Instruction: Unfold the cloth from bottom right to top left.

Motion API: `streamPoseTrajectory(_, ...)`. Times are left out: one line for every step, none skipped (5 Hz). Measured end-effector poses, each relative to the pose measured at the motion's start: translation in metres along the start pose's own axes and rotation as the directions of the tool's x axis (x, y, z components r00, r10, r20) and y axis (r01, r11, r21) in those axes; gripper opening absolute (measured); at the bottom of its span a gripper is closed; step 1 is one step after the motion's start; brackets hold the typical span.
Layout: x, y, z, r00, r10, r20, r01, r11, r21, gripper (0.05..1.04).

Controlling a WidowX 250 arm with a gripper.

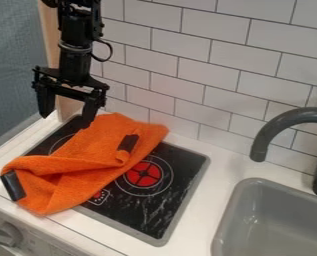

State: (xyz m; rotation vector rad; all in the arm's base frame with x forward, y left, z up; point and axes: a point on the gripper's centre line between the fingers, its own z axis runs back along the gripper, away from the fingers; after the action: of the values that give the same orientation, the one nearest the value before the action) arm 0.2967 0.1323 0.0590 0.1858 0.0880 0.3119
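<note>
Orange cloth, part open, folds left to undo

Cloth (87, 160) lies slantwise over the left part of the stove top (177, 200), its near left end out on the white tabletop (217, 175). Partly spread, by my reading, not finished: a long crease runs along the middle, one layer laps over another, and the right-hand edge is rucked up beside a dark patch (127, 143). Second dark patch (13, 185) at the near left corner.

Done: some breadth of cloth laid out. Left to do, as I judge it: free the lower right layer, carry it across to the top left, open out the bunched middle. Cannot tell how many layers lie beneath.

End effector (66, 119) above the cloth's upper left side, fingers spread wide, nothing pinched. One fingertip close to the cloth's far edge; contact uncertain. No grip on the fabric, so any further unfolding would need a fresh hold.

Farther out: red burner (143, 173) right of the cloth, then grey sink (229, 215) and tap (274, 127); tiled wall (207, 75) behind.
</note>
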Motion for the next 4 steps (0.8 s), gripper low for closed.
streamPoseTrajectory(-0.005,-0.004,-0.012,0.999,-0.011,-0.043,0.011,1.000,-0.002,0.999)
streamPoseTrajectory(-0.006,-0.006,-0.015,0.998,-0.041,-0.051,0.042,0.999,0.018,0.999)
streamPoseTrajectory(-0.010,-0.010,-0.027,0.992,-0.095,-0.082,0.100,0.994,0.048,0.999)
streamPoseTrajectory(-0.015,-0.022,-0.037,0.975,-0.198,-0.097,0.203,0.978,0.044,0.999)
